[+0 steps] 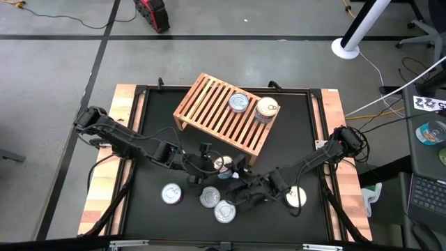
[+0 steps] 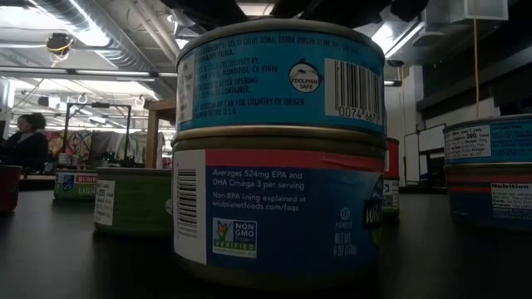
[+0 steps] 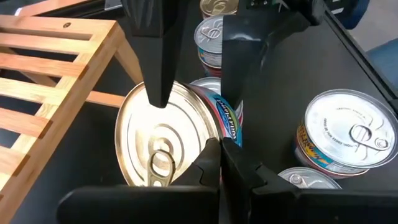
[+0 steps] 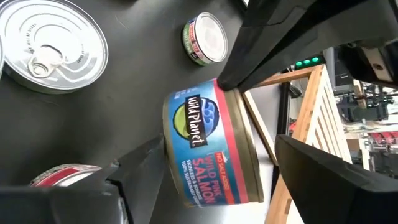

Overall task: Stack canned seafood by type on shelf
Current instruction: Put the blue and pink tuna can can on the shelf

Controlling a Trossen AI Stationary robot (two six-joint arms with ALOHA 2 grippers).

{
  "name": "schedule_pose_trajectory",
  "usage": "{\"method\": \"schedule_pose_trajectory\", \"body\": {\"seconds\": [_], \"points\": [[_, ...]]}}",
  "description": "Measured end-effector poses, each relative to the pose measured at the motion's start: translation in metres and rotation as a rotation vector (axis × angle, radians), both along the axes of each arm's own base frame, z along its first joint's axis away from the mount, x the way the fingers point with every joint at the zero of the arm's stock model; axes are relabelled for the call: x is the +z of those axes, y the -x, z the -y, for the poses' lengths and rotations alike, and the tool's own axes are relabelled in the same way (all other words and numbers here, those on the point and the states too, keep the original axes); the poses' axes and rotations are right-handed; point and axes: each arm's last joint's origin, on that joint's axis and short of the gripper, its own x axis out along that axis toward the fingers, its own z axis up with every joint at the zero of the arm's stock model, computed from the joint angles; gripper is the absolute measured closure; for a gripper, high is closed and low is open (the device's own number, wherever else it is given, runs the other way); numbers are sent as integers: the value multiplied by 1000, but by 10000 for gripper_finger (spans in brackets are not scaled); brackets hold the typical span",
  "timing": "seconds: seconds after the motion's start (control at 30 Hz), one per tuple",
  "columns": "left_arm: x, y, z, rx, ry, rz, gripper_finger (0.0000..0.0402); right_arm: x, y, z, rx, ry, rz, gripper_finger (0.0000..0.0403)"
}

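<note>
Right end effector (image 4: 205, 168) spread around Wild Planet salmon can (image 4: 208, 146), left end effector (image 3: 186, 134) pressed together at its lid's edge, wooden shelf (image 1: 223, 115) just beside, loose tins (image 1: 172, 194) crowding bench (image 1: 150, 139).

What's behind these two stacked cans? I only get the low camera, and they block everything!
Observer: From above, a wooden shelf sits toward the far side of the table. A silver-lidded can and a second can stand on it side by side.
Operator: Where are the arms?
Observer: The right gripper is open, with one finger on each side of a blue-and-red salmon can next to the shelf.
Operator: And the other one?
Observer: The left gripper is shut, and its tips are at the edge of a gold can lid beside the shelf.
</note>
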Motion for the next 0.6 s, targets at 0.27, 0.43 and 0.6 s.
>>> {"method": "schedule_pose_trajectory", "body": {"seconds": [0.27,0.43,0.6], "points": [[0,0,1,-7,9,0,401,0,0,0,2,-1,-3,125],[1,0,1,-3,14,3,401,-1,1,0,5,2,-15,156],[3,-2,1,-11,26,28,401,-2,0,4,23,2,-45,170]]}}
